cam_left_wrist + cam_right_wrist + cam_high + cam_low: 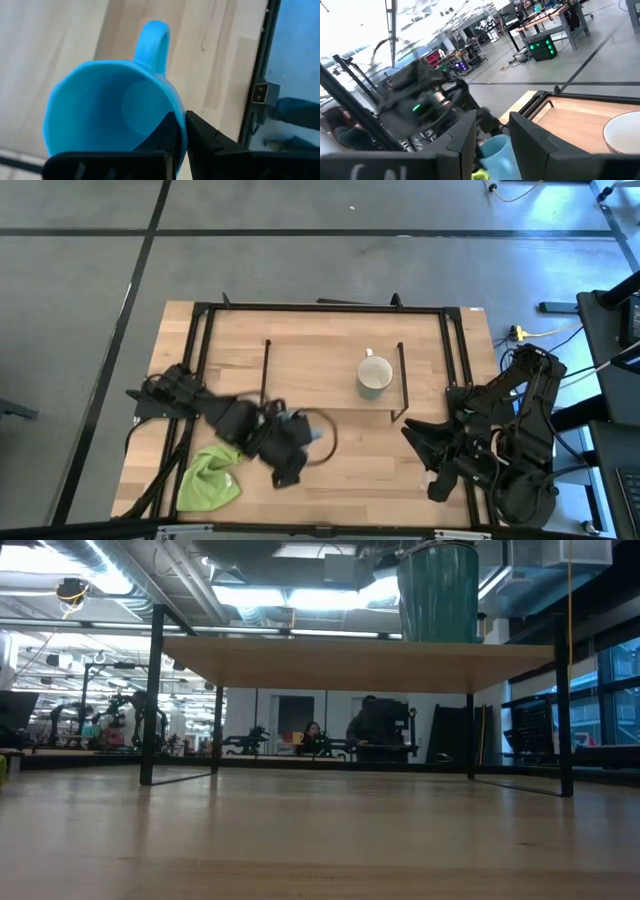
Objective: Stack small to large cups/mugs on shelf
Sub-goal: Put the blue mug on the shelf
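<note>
My left gripper (288, 448) is shut on the light-blue mug (110, 110), above the table's near middle and just in front of the shelf (320, 370). In the right wrist view the same blue mug (496, 152) shows beyond my own fingers. A teal-green mug (375, 375) stands upright on its base on the shelf's right part. In the low view it shows on top of the shelf board (300, 660). My right gripper (415, 435) waits open at the near right, pointing level toward the table's left, with nothing between its fingers (470, 137). My left gripper pinches the blue mug's wall at the rim (179, 131), one finger (167, 131) inside the mug and the other (212, 142) outside. This is about a quarter turn round the rim from the handle (152, 40). The fingers slant down from above. The mug is lifted clear of the table, mouth up.
A green cloth (210, 477) lies crumpled at the table's near left, beside the left arm. A black metal frame (320, 308) runs around the tabletop. The shelf's thin black legs (152, 690) stand on the table, with open space beneath the board.
</note>
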### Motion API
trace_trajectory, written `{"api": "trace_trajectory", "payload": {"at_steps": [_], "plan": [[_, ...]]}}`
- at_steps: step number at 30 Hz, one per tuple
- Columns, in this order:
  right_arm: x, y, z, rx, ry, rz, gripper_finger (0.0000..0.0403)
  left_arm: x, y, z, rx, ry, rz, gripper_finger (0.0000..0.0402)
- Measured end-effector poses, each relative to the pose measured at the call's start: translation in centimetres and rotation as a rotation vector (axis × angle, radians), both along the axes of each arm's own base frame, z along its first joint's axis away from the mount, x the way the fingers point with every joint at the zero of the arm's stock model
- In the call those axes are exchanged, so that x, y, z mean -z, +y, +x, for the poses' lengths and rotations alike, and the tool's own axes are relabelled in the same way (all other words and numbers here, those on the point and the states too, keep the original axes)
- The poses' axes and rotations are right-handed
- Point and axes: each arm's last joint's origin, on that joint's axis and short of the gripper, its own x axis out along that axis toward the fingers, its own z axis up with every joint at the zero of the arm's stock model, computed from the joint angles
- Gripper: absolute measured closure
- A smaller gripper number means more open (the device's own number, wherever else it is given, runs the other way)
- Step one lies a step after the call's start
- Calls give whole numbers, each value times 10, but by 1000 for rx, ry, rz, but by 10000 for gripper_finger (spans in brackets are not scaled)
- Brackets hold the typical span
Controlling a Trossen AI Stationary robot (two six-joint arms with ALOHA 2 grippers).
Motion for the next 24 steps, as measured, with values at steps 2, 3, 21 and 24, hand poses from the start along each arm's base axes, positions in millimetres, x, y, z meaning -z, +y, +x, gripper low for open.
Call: {"api": "trace_trajectory", "payload": {"at_steps": [2,3,21,24], "plan": [[0,-1,1,3,0,0,283,3,-16,-9,-35,-7,-15,386],[0,-1,1,4,0,0,283,4,-24,-14,-61,-13,-28,386],[3,6,4,-268,74,28,283,79,-98,-63,-814,175,-330,382],[4,8,3,-308,88,29,283,95,-97,-61,-896,176,-324,383]]}}
